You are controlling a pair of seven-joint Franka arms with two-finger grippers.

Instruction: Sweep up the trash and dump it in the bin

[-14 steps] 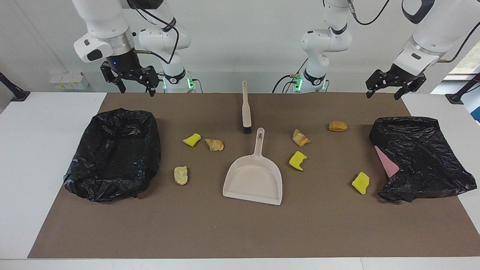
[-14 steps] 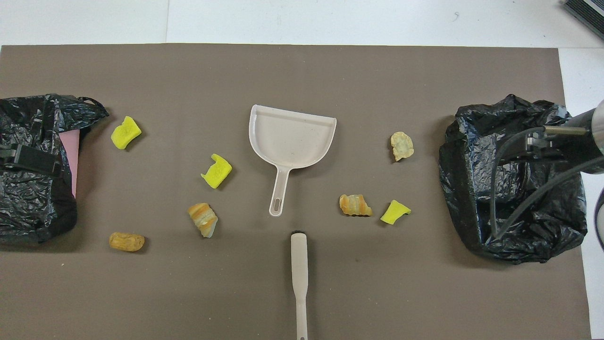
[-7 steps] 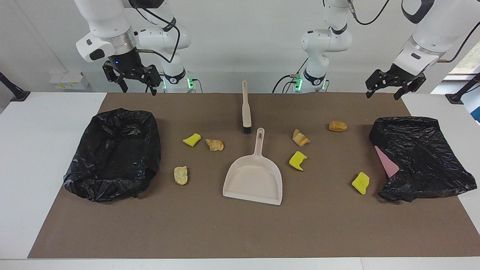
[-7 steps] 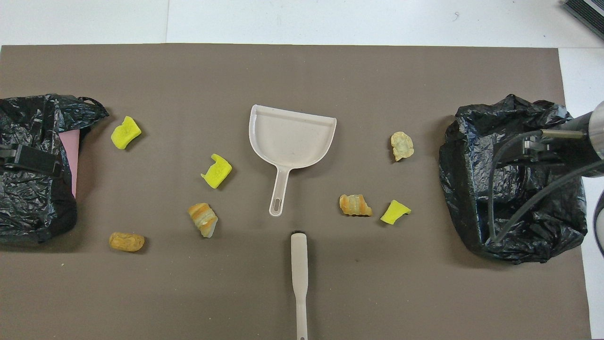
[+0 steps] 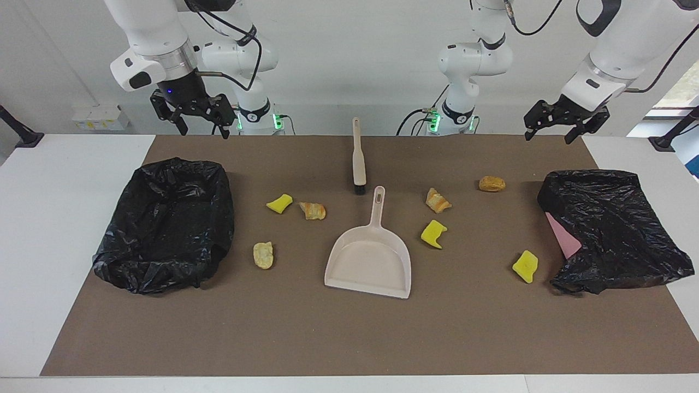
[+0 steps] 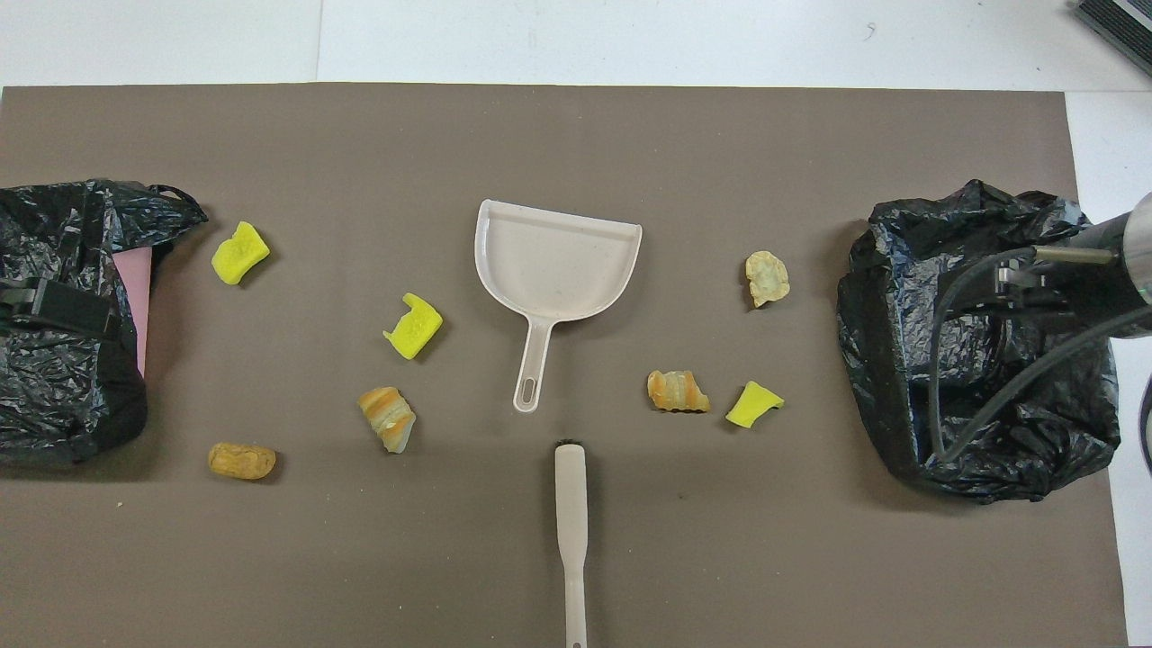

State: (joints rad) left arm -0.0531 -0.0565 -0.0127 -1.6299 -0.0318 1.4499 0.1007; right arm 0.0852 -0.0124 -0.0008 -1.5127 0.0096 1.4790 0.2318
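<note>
Trash [image 5: 434,233]: lying scattered on the mat around the dustpan [image 5: 369,266]; likely light, soft.
Hold: nothing.
Left gripper [image 5: 562,124]: hanging released.
Right gripper [image 5: 199,121]: hanging released.

No readable text, labels or numbers anywhere.

Brown mat [image 6: 630,135] on tabletop: beige dustpan [image 6: 553,270] at centre, brush [image 6: 571,531] nearer the robots, seven yellow and tan trash scraps [image 6: 410,326] scattered between two black-bagged bins [image 6: 972,351] at either end.
</note>
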